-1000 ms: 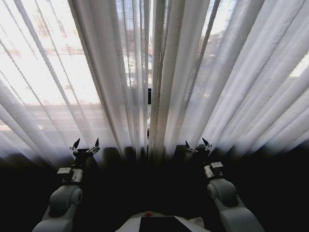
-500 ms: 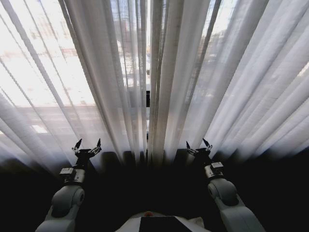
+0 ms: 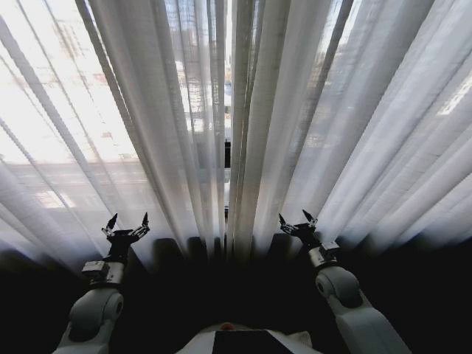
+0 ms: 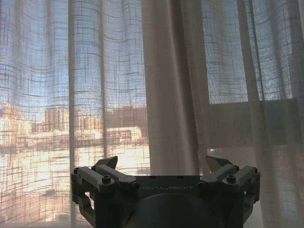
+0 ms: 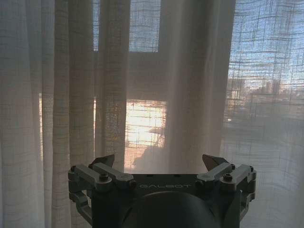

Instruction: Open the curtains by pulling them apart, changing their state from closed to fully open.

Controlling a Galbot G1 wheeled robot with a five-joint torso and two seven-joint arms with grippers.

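Sheer white pleated curtains point(image 3: 147, 110) hang closed across the whole window, the two panels meeting at a narrow gap near the middle point(image 3: 228, 147). My left gripper point(image 3: 126, 223) is open, raised in front of the left panel's lower part with nothing between its fingers. My right gripper point(image 3: 296, 220) is open too, in front of the right panel near the centre folds. In the left wrist view the left gripper point(image 4: 163, 164) faces curtain fabric point(image 4: 166, 85) close ahead. The right gripper point(image 5: 161, 160) in the right wrist view faces pleats point(image 5: 190, 71) in the same way.
A dark window frame bar point(image 3: 228, 153) shows through the centre gap. Below the curtains the floor area is dark. City buildings show faintly through the fabric point(image 4: 57, 123).
The camera has moved closer to the curtains, which sit slightly lower and larger in the picture. Both grippers stay open and raised, the right one shifted slightly toward the centre.
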